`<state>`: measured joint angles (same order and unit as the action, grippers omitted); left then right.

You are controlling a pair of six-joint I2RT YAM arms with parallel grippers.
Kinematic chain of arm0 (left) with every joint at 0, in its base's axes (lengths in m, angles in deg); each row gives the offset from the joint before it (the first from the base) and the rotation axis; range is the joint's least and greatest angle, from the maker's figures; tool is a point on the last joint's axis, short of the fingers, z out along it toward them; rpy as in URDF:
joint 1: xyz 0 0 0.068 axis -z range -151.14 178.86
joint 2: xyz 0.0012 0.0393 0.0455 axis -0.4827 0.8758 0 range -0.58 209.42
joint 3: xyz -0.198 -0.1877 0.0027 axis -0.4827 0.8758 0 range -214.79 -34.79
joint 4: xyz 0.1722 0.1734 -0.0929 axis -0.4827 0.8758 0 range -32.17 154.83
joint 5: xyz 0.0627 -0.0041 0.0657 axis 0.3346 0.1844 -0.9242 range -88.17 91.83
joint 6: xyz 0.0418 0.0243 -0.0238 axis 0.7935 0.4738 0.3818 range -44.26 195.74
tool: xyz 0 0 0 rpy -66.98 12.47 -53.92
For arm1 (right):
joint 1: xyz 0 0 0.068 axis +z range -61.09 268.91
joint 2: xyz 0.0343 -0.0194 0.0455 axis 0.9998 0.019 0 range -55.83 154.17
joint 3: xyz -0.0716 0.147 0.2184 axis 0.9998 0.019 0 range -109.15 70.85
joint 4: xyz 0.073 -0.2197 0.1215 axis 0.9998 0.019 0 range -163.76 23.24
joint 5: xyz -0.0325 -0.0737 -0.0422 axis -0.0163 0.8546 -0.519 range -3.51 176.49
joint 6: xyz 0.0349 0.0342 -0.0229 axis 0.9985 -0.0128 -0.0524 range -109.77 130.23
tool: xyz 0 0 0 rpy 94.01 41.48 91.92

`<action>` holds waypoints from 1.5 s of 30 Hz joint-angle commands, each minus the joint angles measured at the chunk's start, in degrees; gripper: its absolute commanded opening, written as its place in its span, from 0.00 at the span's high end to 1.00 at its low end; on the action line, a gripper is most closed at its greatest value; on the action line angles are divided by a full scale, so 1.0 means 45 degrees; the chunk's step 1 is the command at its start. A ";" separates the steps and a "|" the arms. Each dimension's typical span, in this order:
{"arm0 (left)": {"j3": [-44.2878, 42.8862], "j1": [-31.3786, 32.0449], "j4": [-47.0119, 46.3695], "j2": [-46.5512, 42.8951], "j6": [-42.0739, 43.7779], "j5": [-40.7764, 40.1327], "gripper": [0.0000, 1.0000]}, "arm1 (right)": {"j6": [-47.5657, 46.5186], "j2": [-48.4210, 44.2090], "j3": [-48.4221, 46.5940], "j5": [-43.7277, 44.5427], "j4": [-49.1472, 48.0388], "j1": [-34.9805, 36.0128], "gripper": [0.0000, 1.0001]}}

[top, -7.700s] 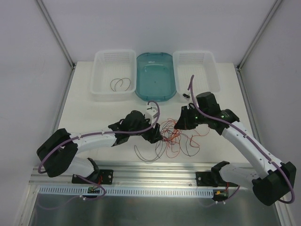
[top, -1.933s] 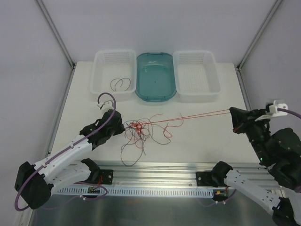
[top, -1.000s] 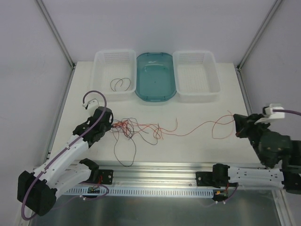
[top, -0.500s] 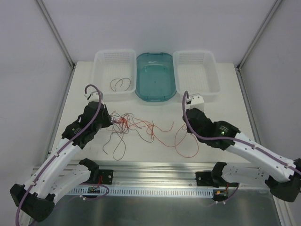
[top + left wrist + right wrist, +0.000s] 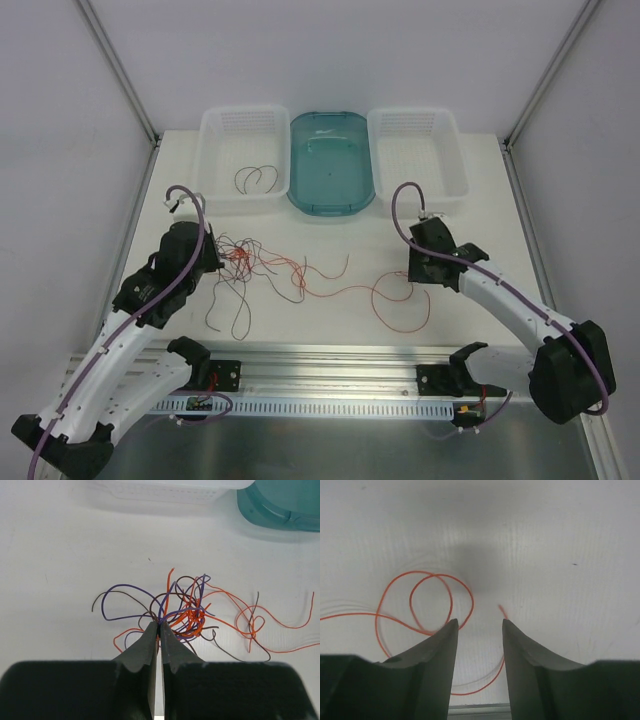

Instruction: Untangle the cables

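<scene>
The cables (image 5: 243, 262) are seen as a tangle of orange, dark brown and blue-violet strands lying on the counter (image 5: 330, 235), at about 9 o'clock from the counter's middle in the top view. The tangle is gripped at its 9 o'clock edge by the left pincer (image 5: 212, 258). In the left wrist view this pincer (image 5: 158, 629) is shown clenched, with its fingers (image 5: 142, 650) pressed together on a few strands. The densest knot (image 5: 187, 616) is bunched just at 1 o'clock of the tips. Loose strand ends are spread from the knot toward 3 o'clock and 9 o'clock.

One orange cable (image 5: 345, 292) is drawn out of the tangle toward 3 o'clock and is ended in a wide loop at 5 o'clock of the counter's middle. The right pincer (image 5: 418, 272) is held over the 1 o'clock side of that loop. In the right wrist view this pincer (image 5: 477, 630) is shown released, its fingers (image 5: 527, 655) set apart above the counter. The orange loops (image 5: 432, 600) are laid flat at 10 o'clock of the gap. Whether the cable is touched by either finger cannot be told.

Along the 12 o'clock edge of the counter three containers are lined up. A white basket (image 5: 215, 190) is placed at 11 o'clock, and two dark cables are curled in it. A teal tray (image 5: 330, 205) is placed at 12 o'clock, and a second white basket (image 5: 418, 205) at 1 o'clock
</scene>
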<state>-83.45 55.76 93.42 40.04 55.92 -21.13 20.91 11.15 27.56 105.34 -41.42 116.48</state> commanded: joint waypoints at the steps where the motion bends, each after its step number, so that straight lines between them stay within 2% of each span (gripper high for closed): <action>1: -0.0222 -0.0059 -0.0018 -0.0102 0.0536 -0.0641 1.00 | -0.1256 -0.0529 -0.0419 -0.2017 -0.1188 0.0607 0.55; 2: -0.0143 -0.0059 -0.0077 -0.0024 0.0652 -0.0524 1.00 | -0.1607 -0.0490 -0.0806 -0.2563 -0.1364 0.0920 0.47; 6: 0.0091 -0.0078 -0.0155 0.0172 0.0809 0.0043 1.00 | -0.3054 0.0017 -0.1939 -0.2666 -0.1911 0.2814 0.36; 10: 0.0364 -0.0059 -0.0312 -0.0081 0.0926 0.0161 1.00 | -0.4323 0.0934 -0.2742 -0.3795 -0.3257 0.4377 0.34; 13: 0.0501 -0.0059 -0.0429 -0.0238 0.0927 0.0258 1.00 | -0.5495 0.1929 -0.3385 -0.5689 -0.4527 0.5022 0.32; 17: 0.0541 -0.0078 -0.0468 -0.0296 0.0946 0.0473 1.00 | -0.6395 0.4327 -0.4694 -0.7972 -0.5582 0.5337 0.30; 19: 0.0599 -0.0078 -0.0488 -0.0335 0.0946 0.0532 1.00 | -0.6786 0.5093 -0.5454 -0.8677 -0.6011 0.5512 0.26; 23: 0.0658 -0.0059 -0.0546 -0.0414 0.0868 0.0746 1.00 | -0.7332 0.6344 -0.6334 -0.8915 -0.6676 0.5748 0.25; 31: 0.0697 -0.0078 -0.0566 -0.0238 0.0907 0.0864 1.00 | -0.8017 0.8374 -0.8134 -1.0322 -0.6073 0.6235 0.24; 36: 0.0755 -0.0098 -0.0586 -0.0238 0.0907 0.0864 1.00 | -0.7822 0.9216 -0.8583 -1.0634 -0.6425 0.6256 0.34; 38: 0.0775 -0.0098 -0.0586 -0.0277 0.0888 0.0806 1.00 | -0.7802 0.9314 -0.8681 -1.0596 -0.6483 0.6275 0.44; 40: 0.0814 -0.0078 -0.0586 -0.0257 0.0887 0.0689 1.00 | -0.7802 0.9237 -0.8604 -1.0460 -0.6464 0.6236 0.58; 41: 0.0814 -0.0078 -0.0586 -0.0277 0.0887 0.0534 1.00 | -0.7822 0.8985 -0.8506 -1.0323 -0.6444 0.6236 0.72; 43: 0.0853 -0.0078 -0.0566 -0.0296 0.0887 0.0455 1.00 | -0.7900 0.8672 -0.8311 -1.0128 -0.6405 0.6217 0.87; 44: 0.0853 -0.0078 -0.0585 -0.0335 0.0868 0.0338 1.00 | -0.7919 0.8438 -0.8078 -0.9991 -0.6347 0.6178 0.99; 45: 0.0873 -0.0098 -0.0586 -0.0374 0.0829 0.0259 1.00 | -0.7920 0.7914 -0.7960 -0.9951 -0.6327 0.6119 0.99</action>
<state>-79.85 55.76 92.46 39.03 58.90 -18.25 -13.65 53.08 -8.83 60.66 -68.37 144.50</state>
